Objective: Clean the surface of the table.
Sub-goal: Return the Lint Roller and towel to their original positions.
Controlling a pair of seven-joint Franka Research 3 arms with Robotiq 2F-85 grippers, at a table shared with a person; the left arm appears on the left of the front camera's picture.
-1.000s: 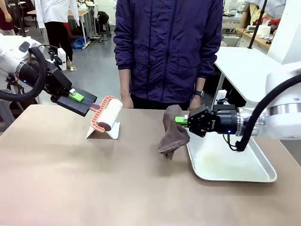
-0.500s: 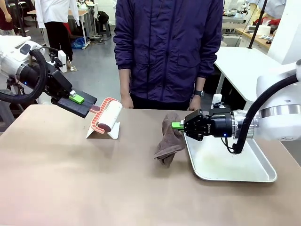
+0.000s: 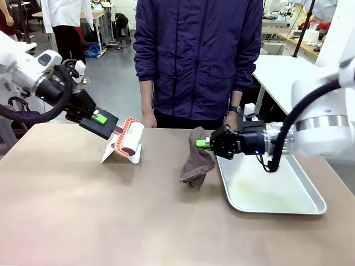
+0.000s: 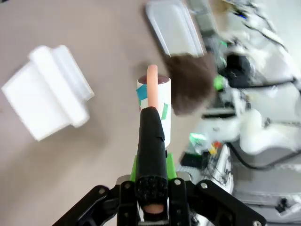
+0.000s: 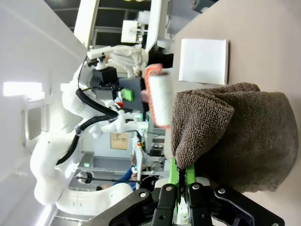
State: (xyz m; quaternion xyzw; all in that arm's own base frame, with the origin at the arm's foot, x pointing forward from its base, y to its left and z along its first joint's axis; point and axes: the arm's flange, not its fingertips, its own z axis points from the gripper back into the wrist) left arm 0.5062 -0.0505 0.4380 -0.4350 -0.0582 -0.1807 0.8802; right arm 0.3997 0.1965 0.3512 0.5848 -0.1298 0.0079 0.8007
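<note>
Two pincers work over the worktop (image 3: 83,216). Left pincer (image 3: 113,128) is clamped on the handle of a lint roller (image 3: 131,138), held above a white stand (image 3: 123,154) left of the tray (image 3: 277,199). Right pincer (image 3: 201,143) grips a brown cloth (image 3: 195,163), hanging just left of the tray. A person (image 3: 199,61) stands beyond it.

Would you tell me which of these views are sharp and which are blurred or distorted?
Front view: sharp, evenly lit, soft shadows under the cloth and tray. Left wrist view: roller fairly crisp, far right side motion-blurred. Right wrist view: rolled sideways, wide-angle stretch, cloth close and sharp, bright glare at left.
</note>
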